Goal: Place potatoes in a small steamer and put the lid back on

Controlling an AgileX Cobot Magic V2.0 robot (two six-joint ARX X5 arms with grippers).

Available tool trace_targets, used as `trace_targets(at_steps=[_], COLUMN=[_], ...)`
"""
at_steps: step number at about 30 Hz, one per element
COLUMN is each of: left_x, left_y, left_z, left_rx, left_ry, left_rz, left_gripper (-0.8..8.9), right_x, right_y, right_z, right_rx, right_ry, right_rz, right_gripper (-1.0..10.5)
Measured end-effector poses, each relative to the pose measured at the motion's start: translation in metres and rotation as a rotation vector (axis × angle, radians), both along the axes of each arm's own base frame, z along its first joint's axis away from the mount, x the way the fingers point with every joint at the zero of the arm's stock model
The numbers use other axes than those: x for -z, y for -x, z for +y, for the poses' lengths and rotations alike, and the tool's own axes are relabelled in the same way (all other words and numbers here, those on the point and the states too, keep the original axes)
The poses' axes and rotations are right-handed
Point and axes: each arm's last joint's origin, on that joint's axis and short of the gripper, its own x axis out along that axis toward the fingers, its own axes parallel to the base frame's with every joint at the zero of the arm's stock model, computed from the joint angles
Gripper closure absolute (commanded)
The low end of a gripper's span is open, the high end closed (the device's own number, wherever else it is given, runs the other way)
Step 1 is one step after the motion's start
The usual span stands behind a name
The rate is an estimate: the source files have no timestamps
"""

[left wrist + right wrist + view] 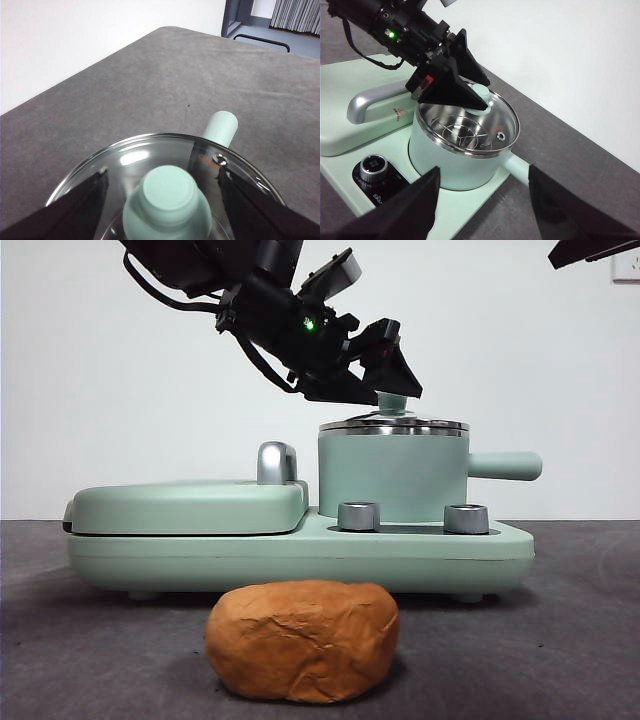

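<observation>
- The left gripper (392,390) sits over the small steamer (392,478), its fingers (80,207) spread to either side of the lid's mint-green knob (167,202) and, as far as I can tell, not yet pinching it.
- The lid (470,127) rests flat on the steamer's steel rim, so the pot is closed; through the glass only a bare steel interior with a wire rack shows, no food.
- The potato (302,640) lies on the grey table (560,640), near the camera, in front of the mint-green cooker base (300,555) and well apart from the pot.
- Risk: the knob is rounded and smooth, so an off-centre pinch could let the lid tilt or slip and knock back onto the rim.
- Risk: the potato looks nearly as wide as the pot, so it may jam at the rim and keep the lid from seating.
- The right gripper (482,212) waits to the right of the steamer, fingers spread, holding nothing.
</observation>
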Motion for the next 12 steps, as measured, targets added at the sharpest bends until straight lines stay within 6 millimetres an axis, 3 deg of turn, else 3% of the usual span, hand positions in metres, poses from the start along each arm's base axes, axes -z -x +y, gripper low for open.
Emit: trace_targets(at_steps=[6,12], left_x=[0.0094,0.0071], left_y=[-0.0024,-0.0027], left_z=[-0.0016,-0.0023], left_rx=[0.000,0.003], left_ry=[-0.015,-0.005], left_rz=[0.022,0.013], left_gripper=[5.18,8.11], right_x=[0.0000,0.0000], right_y=[0.0000,0.0000], right_z=[0.0000,0.0000], right_rx=[0.000,0.000], right_ry=[0.000,0.000], right_rz=[0.000,0.000], right_gripper=[6.7,6.7])
